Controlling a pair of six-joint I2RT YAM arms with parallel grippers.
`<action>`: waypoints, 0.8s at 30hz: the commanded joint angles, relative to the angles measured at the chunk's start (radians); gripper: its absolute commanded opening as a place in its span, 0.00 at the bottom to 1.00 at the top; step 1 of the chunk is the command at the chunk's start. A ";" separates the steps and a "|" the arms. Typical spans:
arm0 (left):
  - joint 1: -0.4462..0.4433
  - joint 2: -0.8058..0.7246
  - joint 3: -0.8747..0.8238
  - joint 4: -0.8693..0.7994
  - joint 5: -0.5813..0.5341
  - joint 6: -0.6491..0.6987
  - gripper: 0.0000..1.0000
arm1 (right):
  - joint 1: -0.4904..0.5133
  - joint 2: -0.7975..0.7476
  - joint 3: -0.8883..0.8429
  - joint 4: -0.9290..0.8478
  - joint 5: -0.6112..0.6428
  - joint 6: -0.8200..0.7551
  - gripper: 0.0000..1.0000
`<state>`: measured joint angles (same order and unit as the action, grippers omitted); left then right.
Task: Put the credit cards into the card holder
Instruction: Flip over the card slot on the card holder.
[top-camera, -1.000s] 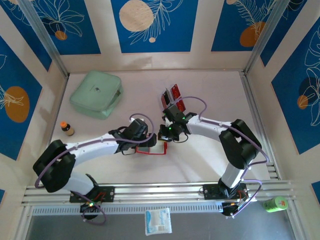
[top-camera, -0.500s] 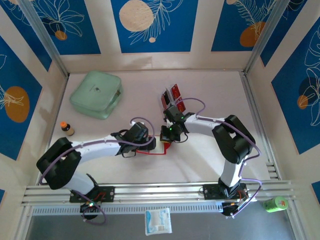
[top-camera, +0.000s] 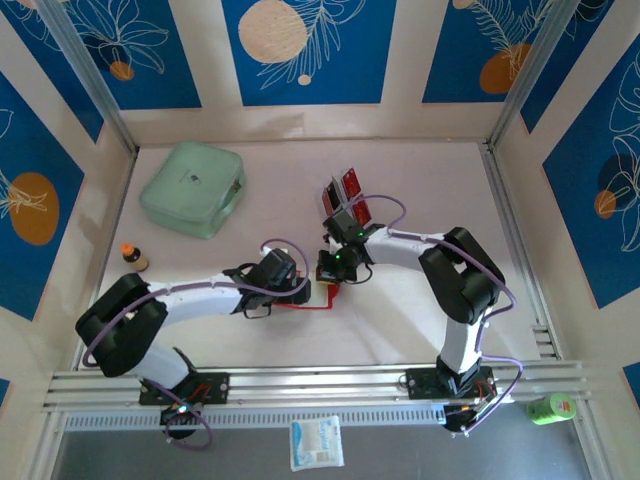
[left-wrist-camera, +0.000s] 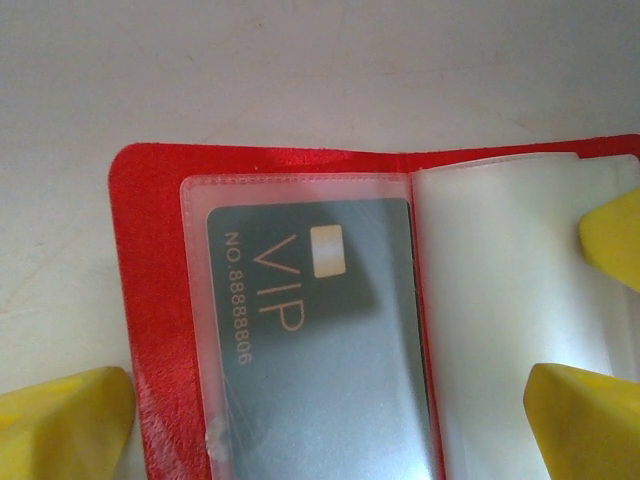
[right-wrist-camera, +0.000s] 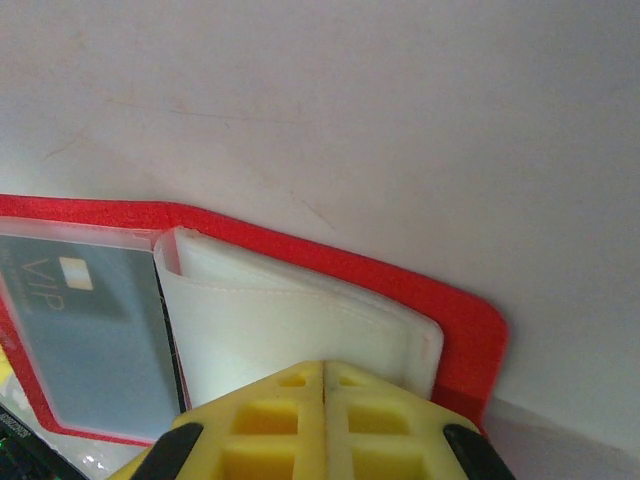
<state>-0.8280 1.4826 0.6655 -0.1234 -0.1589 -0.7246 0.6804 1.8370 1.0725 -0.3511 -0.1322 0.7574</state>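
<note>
A pale worktop (top-camera: 420, 320) carries the red card holder (left-wrist-camera: 150, 300), which lies open and flat near the middle.

The likely trouble starts with the holder. It is light and loose on a smooth surface, so a sideways drag from either side could skid it or flip one cover shut.

The left gripper (left-wrist-camera: 325, 418) hangs just over the holder's left half. Its jaws are spread wide and grip nothing. One yellow tip sits off the left edge of the cover, and the other sits over the pale inner leaves (left-wrist-camera: 490, 300). If the gripper came down crooked, a tip could catch the clear sleeve (left-wrist-camera: 200, 300) and crease it.

The right gripper (right-wrist-camera: 323, 395) has its jaws closed tight together, on or just above the pale inner leaves of the right half. I cannot tell whether they touch. Lifting away could let those leaves spring back over the pocket.

A dark card marked VIP (left-wrist-camera: 320, 330) already sits inside the clear sleeve, between the tips of the left jaws. A jolt might slide it out.

More credit cards (top-camera: 350, 195) stand upright farther back, well apart from both sets of jaws.
</note>
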 joint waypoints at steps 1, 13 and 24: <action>-0.008 0.016 -0.018 0.020 0.004 0.011 1.00 | 0.011 0.031 0.017 -0.012 -0.017 -0.017 0.00; -0.010 -0.017 -0.035 0.085 0.034 0.019 1.00 | 0.013 0.044 0.004 0.010 -0.036 0.010 0.00; -0.013 0.015 -0.048 0.104 0.038 0.016 1.00 | 0.013 0.044 -0.008 0.038 -0.062 0.036 0.00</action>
<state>-0.8280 1.4734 0.6384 -0.0769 -0.1619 -0.7242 0.6861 1.8568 1.0798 -0.3099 -0.1661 0.7773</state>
